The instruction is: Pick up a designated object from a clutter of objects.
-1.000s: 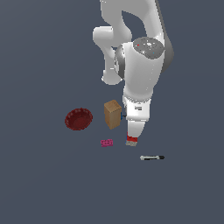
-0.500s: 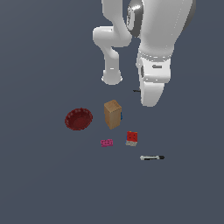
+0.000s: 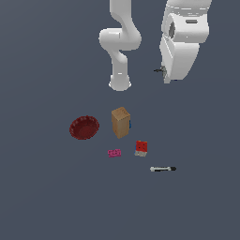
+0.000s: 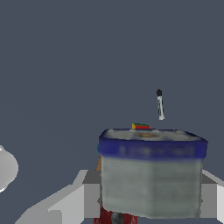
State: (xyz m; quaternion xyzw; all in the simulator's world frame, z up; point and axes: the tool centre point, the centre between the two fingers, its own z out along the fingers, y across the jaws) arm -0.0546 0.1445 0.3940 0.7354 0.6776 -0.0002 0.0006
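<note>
In the wrist view my gripper (image 4: 151, 192) is shut on the designated object (image 4: 151, 175), a grey block with a dark blue band along one edge, which fills the space between the grey fingers (image 4: 83, 197). In the exterior view the gripper (image 3: 166, 78) hangs high above the floor, far behind the clutter, and a thin dark stub (image 3: 158, 71) sticks out beside it. The clutter lies below: dark red bowl (image 3: 84, 127), tan box (image 3: 120, 122), pink brick (image 3: 114, 153), red-and-grey cube (image 3: 141, 147) and black-and-white marker (image 3: 162, 168).
The white arm base (image 3: 120, 83) stands behind the tan box. A small blue bit (image 3: 130, 124) shows at the tan box's side. In the wrist view the marker (image 4: 160, 105) and the cube's top (image 4: 140, 126) show beyond the held block.
The arm has risen from low beside the red cube to high up and farther back. The red cube, partly hidden by the hand at first, is in plain view.
</note>
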